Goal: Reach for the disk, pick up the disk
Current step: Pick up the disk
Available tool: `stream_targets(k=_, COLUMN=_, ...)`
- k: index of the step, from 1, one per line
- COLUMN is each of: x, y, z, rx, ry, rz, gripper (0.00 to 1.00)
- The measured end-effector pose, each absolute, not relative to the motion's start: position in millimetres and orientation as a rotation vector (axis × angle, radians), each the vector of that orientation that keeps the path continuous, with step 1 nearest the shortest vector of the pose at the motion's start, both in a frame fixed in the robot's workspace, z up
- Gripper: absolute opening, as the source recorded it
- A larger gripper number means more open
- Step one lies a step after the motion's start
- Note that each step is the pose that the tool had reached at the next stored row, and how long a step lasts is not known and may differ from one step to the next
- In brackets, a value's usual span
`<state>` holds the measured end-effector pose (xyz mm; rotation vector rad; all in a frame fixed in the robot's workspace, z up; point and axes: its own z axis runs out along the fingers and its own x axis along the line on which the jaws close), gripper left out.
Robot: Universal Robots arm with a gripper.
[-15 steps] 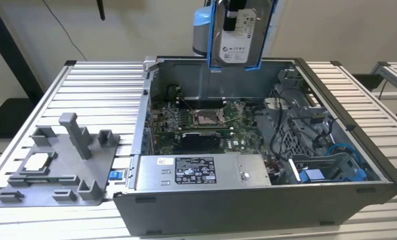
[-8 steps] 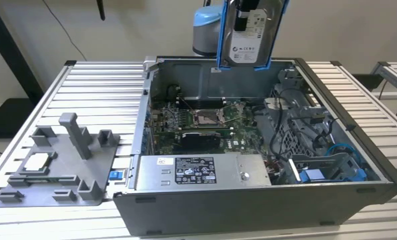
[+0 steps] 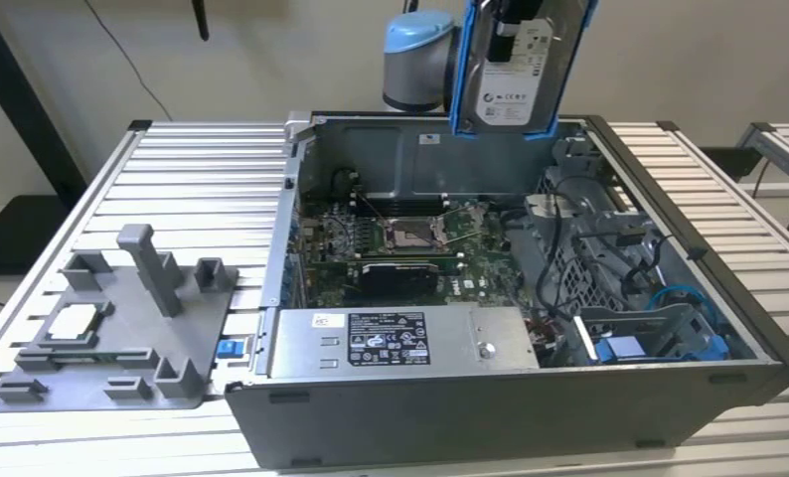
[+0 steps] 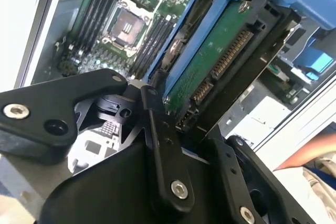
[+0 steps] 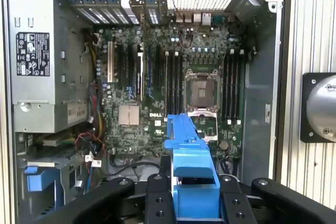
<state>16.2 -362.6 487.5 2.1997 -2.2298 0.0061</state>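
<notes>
The disk (image 3: 508,70), a silver-grey drive with a white label in a bright blue bracket (image 5: 190,169), is already off its seat and hanging upright in the air above the far wall of the open computer case (image 3: 712,288). Your hand (image 4: 181,129) is clenched on it: in the second wrist view the black fingers (image 4: 163,150) press against the bracket at one end of the drive, with its green circuit board and connector row facing the camera. You can judge the reach and the pick-up as done; the step in hand is simply carrying the load clear. That calls for a steady grip, since the drive is held by one end and could swing.

Below it, in the first wrist view, lies the motherboard (image 5: 157,87) with its empty processor socket (image 5: 202,90) and memory slots. At the case's near edge sits the large grey power supply (image 3: 401,343) with a label. In its near corner on the exterior view's right is a blue drive bay (image 3: 660,338), with loose cables (image 3: 607,238) beside it. Those cables and the case walls are what could snag the drive if it dips.

On the ribbed metal table (image 3: 196,179), toward the exterior view's left edge, a grey fixture plate (image 3: 116,333) holds a small square silver chip (image 3: 77,320). A sleeve shows in the second wrist view's corner.
</notes>
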Motion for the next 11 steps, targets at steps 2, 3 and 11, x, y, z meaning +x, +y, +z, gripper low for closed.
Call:
stream_targets(k=2, x=21, y=-363, z=488, rx=2.199, ry=-2.230, rz=0.006, gripper=0.00)
stream_targets(k=3, x=23, y=-363, z=488, rx=2.199, ry=-2.230, rz=0.006, gripper=0.00)
stream_targets(k=11, x=41, y=-363, z=488, rx=2.199, ry=-2.230, rz=0.006, gripper=0.00)
